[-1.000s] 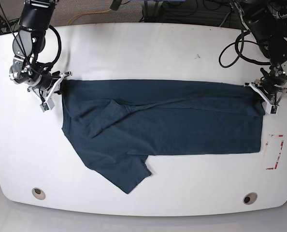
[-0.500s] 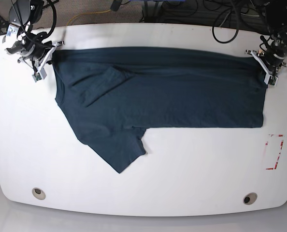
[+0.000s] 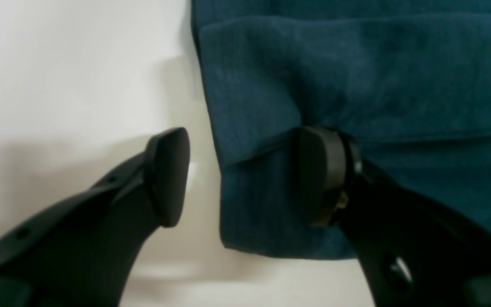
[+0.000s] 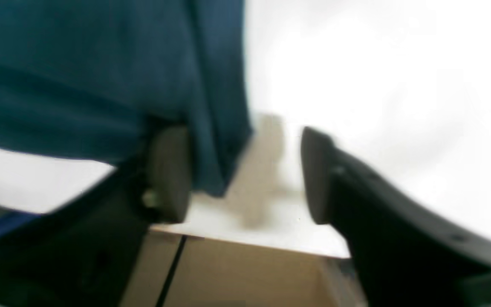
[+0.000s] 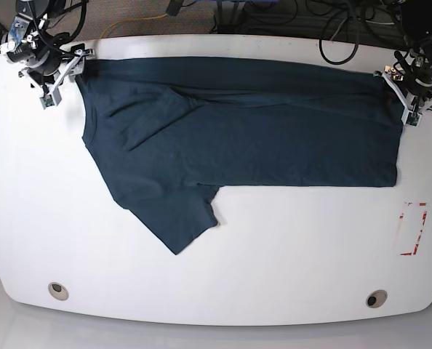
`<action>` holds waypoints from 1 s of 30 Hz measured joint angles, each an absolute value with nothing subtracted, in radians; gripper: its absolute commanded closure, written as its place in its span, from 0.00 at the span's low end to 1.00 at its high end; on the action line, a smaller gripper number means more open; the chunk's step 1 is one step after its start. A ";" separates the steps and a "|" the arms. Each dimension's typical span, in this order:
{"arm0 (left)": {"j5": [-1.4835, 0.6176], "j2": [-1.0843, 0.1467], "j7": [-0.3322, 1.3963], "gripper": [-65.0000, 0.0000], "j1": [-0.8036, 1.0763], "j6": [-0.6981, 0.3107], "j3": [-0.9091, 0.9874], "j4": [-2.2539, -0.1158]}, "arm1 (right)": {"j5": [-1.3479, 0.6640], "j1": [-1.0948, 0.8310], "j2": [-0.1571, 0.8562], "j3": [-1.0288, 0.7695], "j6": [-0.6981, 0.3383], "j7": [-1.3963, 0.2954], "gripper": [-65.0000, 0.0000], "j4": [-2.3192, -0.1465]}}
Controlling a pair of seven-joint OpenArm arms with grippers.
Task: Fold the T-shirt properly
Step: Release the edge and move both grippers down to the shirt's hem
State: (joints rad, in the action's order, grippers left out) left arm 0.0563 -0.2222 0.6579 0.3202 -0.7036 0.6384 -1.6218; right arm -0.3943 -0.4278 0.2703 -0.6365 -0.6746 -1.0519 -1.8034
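White table (image 5: 274, 254); red marking (image 5: 412, 229) right; 2 round holes (image 5: 57, 290).

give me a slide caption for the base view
Both grippers open at the far corners of a navy T-shirt spread on the table.

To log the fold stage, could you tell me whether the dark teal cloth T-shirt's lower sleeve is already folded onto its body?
No; the dark teal cloth T-shirt has its lower sleeve still sticking out onto the white table.

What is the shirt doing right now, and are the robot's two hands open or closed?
T-shirt: lying flat on the table, folded lengthwise, one sleeve sticking out at the front.
Left gripper: open, one of its fingers above the shirt corner, nothing pinched.
Right gripper: open, shirt edge lying loose below its fingers.
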 measured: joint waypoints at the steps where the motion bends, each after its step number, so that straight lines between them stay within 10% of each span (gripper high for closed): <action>1: 0.065 -0.220 0.670 0.41 0.323 -0.704 0.637 -1.638 | -0.390 -0.428 0.260 -0.648 -0.672 -1.053 0.36 -1.829; 30: -0.043 -0.200 0.772 0.42 0.042 -0.702 0.653 -1.665 | -0.364 0.131 0.286 -0.513 -0.662 -1.052 0.36 -1.496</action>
State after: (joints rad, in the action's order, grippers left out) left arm -0.0429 -0.2005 0.7719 0.0418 -0.7025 0.6533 -1.6646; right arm -0.3637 0.1307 0.2855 -0.5125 -0.6624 -1.0515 -1.4960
